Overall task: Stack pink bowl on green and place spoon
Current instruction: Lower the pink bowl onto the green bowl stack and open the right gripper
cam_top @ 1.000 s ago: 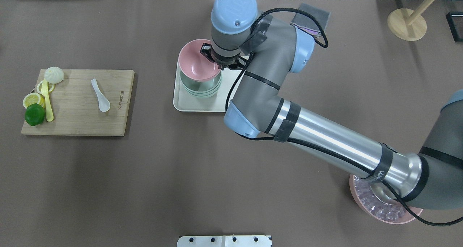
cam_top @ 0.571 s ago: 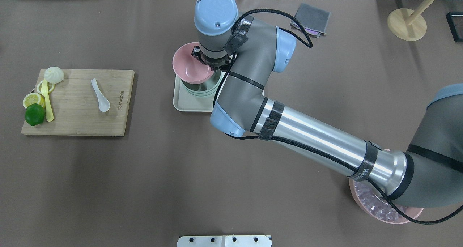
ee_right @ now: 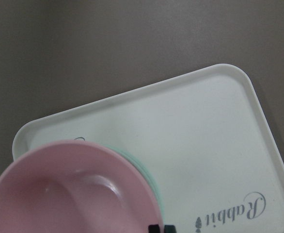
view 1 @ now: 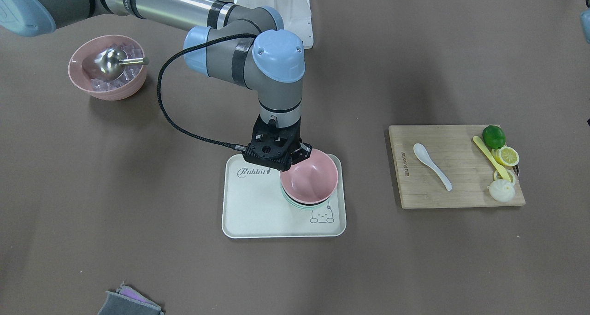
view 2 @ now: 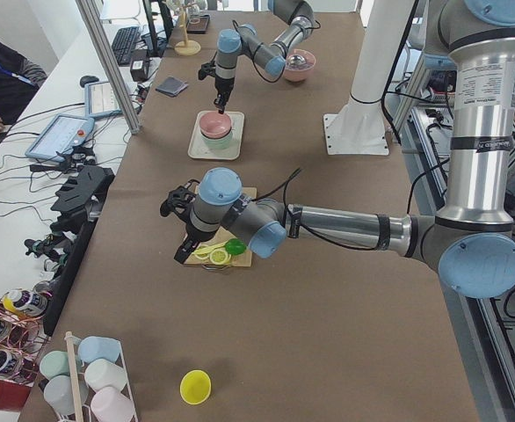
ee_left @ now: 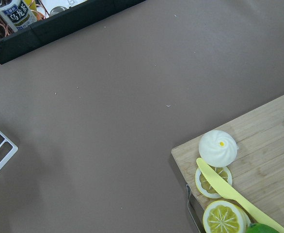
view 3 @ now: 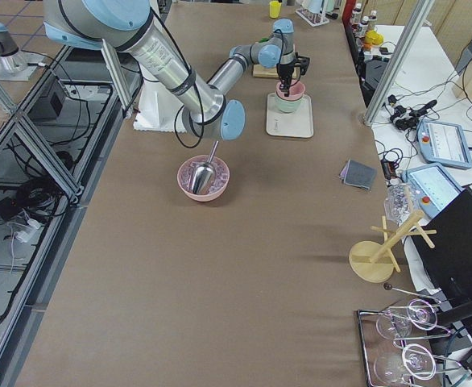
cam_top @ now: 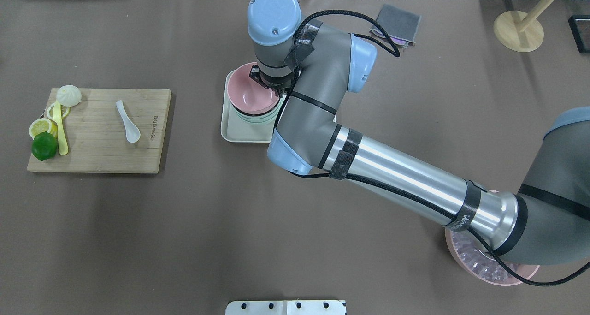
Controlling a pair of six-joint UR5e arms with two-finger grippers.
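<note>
So my right arm point(view 1: 161, 3) slants from over the ice bowl point(view 1: 110, 93) down to the tray point(view 1: 258, 204), wrist parked right at the pink bowl point(view 1: 308, 179) sitting in the green bowl point(view 1: 295, 205). Those fill the tray's board-side half; the Rabbit half is open. Wide bare table between tray and board point(view 1: 428, 195). Spoon point(view 1: 432, 166) has open wood all round. Knife point(view 1: 491, 157), lemons point(view 1: 507, 156), lime point(view 1: 493, 136) and bun point(view 1: 501, 190) crowd the far end, with my left arm point(view 2: 345, 227) hanging beyond it.
</note>
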